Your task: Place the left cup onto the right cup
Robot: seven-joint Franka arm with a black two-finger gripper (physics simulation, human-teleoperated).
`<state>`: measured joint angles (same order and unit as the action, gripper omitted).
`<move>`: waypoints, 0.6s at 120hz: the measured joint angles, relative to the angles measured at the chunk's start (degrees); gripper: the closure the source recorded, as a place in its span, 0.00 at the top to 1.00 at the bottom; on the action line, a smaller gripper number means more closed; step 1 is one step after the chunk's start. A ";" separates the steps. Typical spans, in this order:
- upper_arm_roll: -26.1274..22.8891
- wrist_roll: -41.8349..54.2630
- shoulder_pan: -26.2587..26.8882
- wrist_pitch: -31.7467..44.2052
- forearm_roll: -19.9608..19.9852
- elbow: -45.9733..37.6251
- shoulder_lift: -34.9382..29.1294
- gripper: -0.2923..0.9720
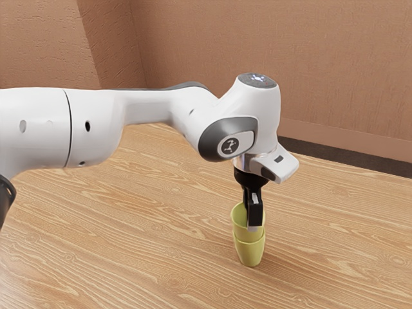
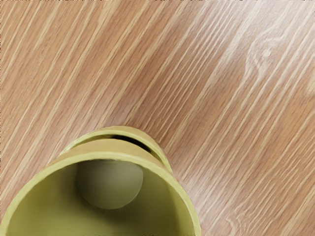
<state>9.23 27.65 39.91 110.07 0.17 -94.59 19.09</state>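
1. Looks nearly finished: finds the left cup (image 1: 239, 222) already nested upright inside the right cup (image 1: 250, 252), just right of centre in the lower part of the exterior frame, on the wooden table (image 1: 129, 212).
2. Reads the gripper (image 1: 255, 217) as clamped on the left cup's wall at its frame-right side, with fingers close together over the rim and hanging straight down from the hand.
3. Leaves, by that reading, only the release and a clean lift away, without dragging the upper cup back out or tipping the stack.
4. Exterior view: gives the side profile of the stack, with the upper rim standing above the lower rim, both cups upright, and the base flat on the table. Gives the grip itself too.
5. Wrist view: looks down into the left cup (image 2: 59, 206) just under the hand, to a bare bottom with nothing inside. Catches a crescent of the right cup (image 2: 142, 137) just beyond it, with a thin dark gap between the rims. Hints at a slightly off-centre seat, which cannot be judged from the side.
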 joint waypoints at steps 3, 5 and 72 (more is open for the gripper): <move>0.00 0.01 0.00 0.01 0.00 0.00 -0.08 0.75; 0.00 0.01 0.00 0.01 0.00 -0.02 -0.15 0.75; -0.53 0.01 -0.34 -0.65 0.08 -0.75 -4.86 0.77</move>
<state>8.70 27.66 39.57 109.43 0.26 -95.34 14.23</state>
